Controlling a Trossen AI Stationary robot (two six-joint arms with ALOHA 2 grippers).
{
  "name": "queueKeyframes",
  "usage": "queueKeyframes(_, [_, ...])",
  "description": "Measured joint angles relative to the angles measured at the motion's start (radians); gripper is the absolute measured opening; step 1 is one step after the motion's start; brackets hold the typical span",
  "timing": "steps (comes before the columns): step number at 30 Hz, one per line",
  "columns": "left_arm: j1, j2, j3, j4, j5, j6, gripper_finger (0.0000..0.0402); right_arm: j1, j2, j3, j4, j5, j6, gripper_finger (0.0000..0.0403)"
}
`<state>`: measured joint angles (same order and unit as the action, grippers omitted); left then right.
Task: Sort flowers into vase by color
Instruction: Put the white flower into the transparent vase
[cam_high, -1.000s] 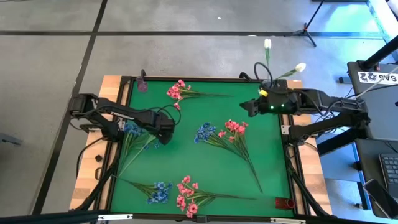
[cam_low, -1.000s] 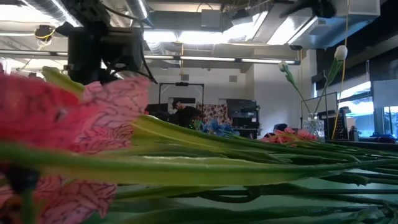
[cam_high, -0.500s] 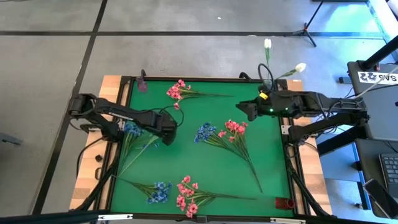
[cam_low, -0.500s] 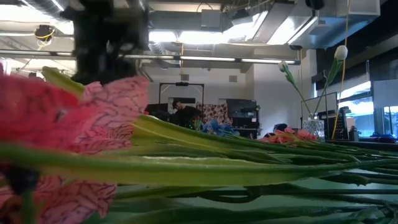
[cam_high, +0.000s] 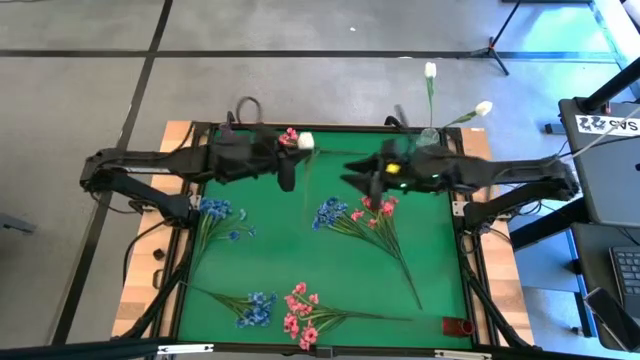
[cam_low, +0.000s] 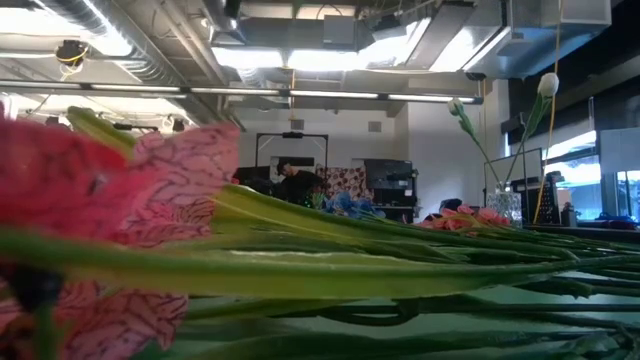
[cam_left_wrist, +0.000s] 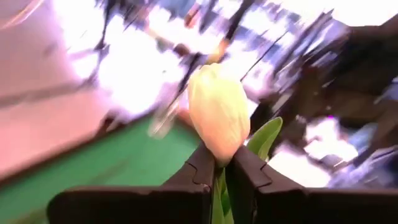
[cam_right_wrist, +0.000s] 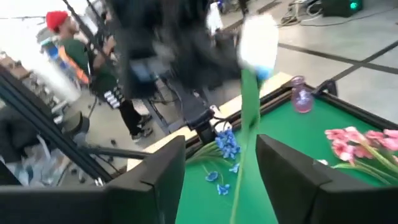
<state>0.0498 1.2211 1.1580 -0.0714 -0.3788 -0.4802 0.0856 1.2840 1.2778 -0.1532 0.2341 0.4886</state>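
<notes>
- Green felt covers the table (cam_high: 300, 250) inside a dark frame, with grey floor all round; across the mat lie loose sprays: a blue spray (cam_high: 212, 210) near the left edge, a mixed blue and pink bunch (cam_high: 362, 212) in the middle, another blue spray (cam_high: 255, 305) and a pink spray (cam_high: 303, 315) near the front; a small purple vase (cam_right_wrist: 301, 96) stands at the far left corner of the mat
- At the far right corner a clear vase (cam_high: 428, 133) already holds two white tulip buds (cam_high: 431, 70); so the white group is the one being filled, in my judgement
- Left gripper (cam_left_wrist: 219, 163) is clamped on the stem of a white tulip bud (cam_left_wrist: 217, 118), just under the head, and holds it above the far edge of the mat; from above the bud (cam_high: 306, 141) shows just beside a pink spray (cam_high: 289, 136)
- Right gripper (cam_right_wrist: 214, 171) reaches toward the same flower from the middle of the far side, fingers apart with the green stem (cam_right_wrist: 244, 143) still beyond their tips
- Step in hand looks like a handover of the white tulip from left arm to right; the next move calls for the right fingers to close on the stem before the left lets go, then a carry to the clear vase, stem end down
</notes>
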Motion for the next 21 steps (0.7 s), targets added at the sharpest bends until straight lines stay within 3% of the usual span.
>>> queueKeyframes(6, [-0.018,0.026,-0.002,0.221,0.131,0.13,0.0017,-0.003,0.089,0.0,0.206,-0.033,-0.073,0.0236])
queueKeyframes(11, [-0.055,0.061,-0.003,0.328,0.211,0.211,0.0017,-0.009,0.107,0.0,0.26,-0.046,-0.102,0.023])
queueKeyframes(16, [-0.066,0.085,-0.003,0.38,0.265,0.222,0.0017,-0.009,0.108,0.0,0.266,-0.045,-0.116,0.019])
queueKeyframes(21, [-0.066,0.096,-0.003,0.373,0.263,0.208,0.0029,-0.006,0.108,0.0,0.258,-0.048,-0.132,0.0115])
